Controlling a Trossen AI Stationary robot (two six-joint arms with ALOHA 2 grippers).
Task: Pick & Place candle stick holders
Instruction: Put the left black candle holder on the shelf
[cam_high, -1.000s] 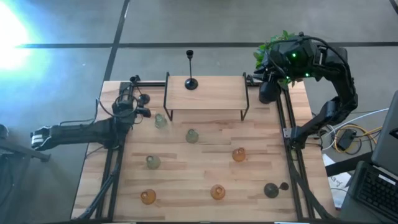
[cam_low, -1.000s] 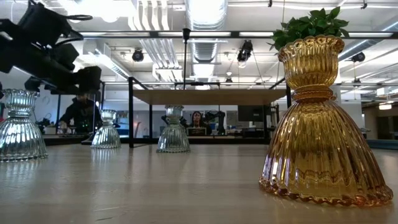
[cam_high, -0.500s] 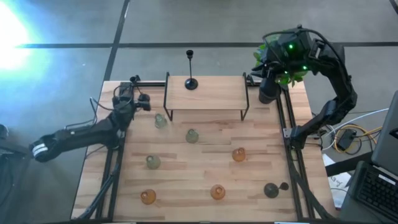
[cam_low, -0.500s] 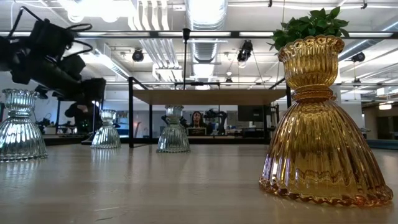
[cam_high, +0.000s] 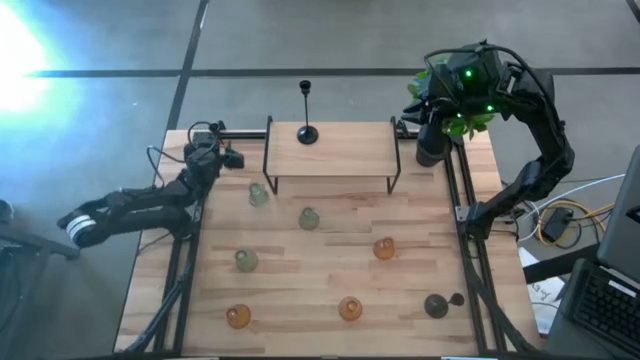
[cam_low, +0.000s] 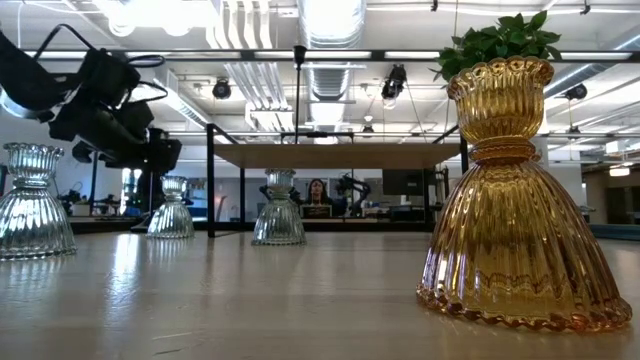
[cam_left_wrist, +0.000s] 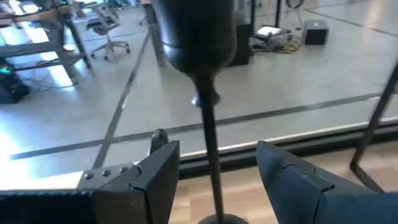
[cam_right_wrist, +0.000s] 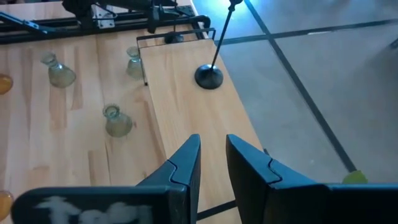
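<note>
Swung toward the table's back-left corner since a second ago, the left gripper (cam_high: 228, 157) stands wide, a slim black metal candlestick (cam_left_wrist: 208, 124) upright between its fingers (cam_left_wrist: 158, 177), untouched. The right gripper (cam_right_wrist: 211, 163), narrowly parted, holds nothing.

— Where was the left arm?

— It lay low across the left middle of the high view, reaching toward the table's back-left corner, its left gripper (cam_high: 222, 155) at the far end. The fingers (cam_left_wrist: 155, 180) stood spread wide apart.

— And the right arm?

— It arched up in the upper right of the high view, elbow bent. The right gripper (cam_right_wrist: 212, 163) pointed downward, its fingers only narrowly parted, nothing between them.
</note>
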